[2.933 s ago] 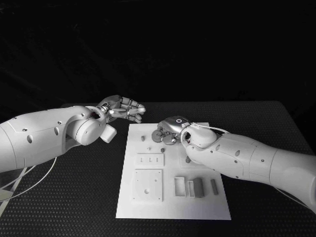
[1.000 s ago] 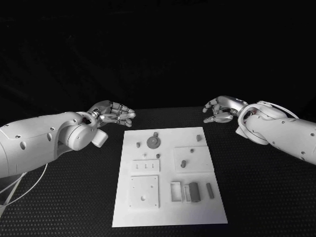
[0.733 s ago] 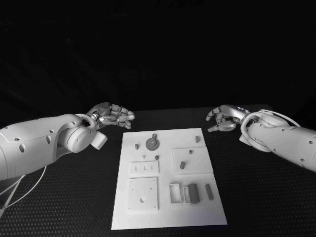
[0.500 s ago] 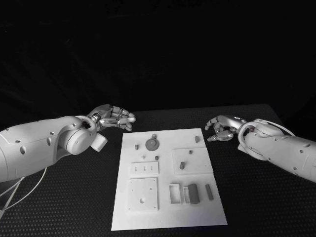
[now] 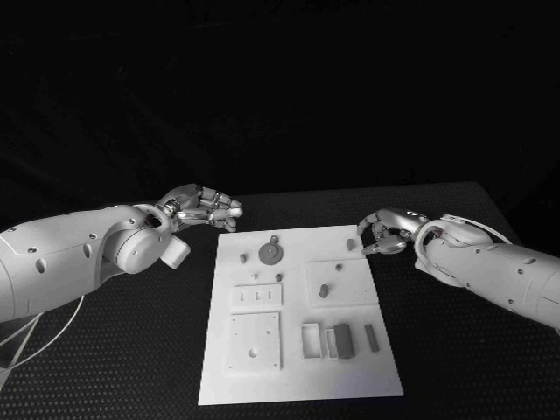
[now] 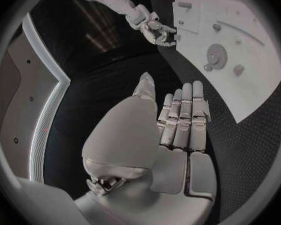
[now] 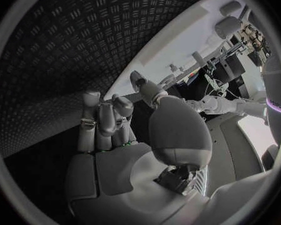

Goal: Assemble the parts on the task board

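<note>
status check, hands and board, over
Left robot hand open, off the task board's far left corner. Right robot hand empty, fingers curled, at its far right edge. Parts on board, nothing blocking.

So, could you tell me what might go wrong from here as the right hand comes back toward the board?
1. The right hand hovers beside the task board's far right corner, close to a small upright peg; a low approach might knock it.
2. The board seems to lie loose on the table, so a nudge at its edge could shift it.
3. The left hand waits off the board, fingers nearly straight, not steadying it.
</note>
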